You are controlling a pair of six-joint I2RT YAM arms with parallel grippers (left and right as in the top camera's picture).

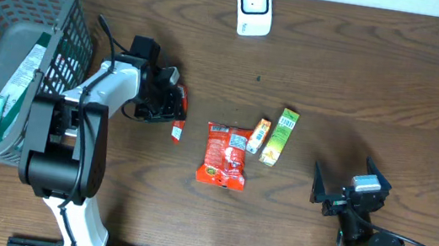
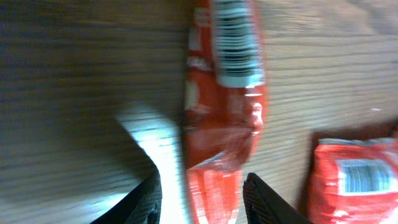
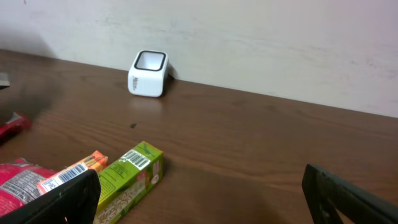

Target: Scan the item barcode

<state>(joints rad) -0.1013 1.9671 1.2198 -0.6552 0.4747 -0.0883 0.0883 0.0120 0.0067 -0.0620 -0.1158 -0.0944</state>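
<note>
A slim red packet (image 2: 227, 93) lies on the wooden table with its barcode (image 2: 235, 43) facing up. In the left wrist view its near end sits between the parted fingers of my left gripper (image 2: 202, 199), with a gap of table showing beside the left finger. From overhead, that gripper (image 1: 172, 108) is left of centre, over the packet (image 1: 178, 122). The white scanner (image 1: 253, 7) stands at the far edge. My right gripper (image 1: 345, 186) rests at the near right, wide open and empty, and the scanner (image 3: 148, 73) shows in its view too.
A larger red packet (image 1: 224, 155), a small orange pack (image 1: 259, 135) and a green box (image 1: 280, 136) lie in the middle of the table. A grey mesh basket (image 1: 8, 53) holding several items stands at the far left.
</note>
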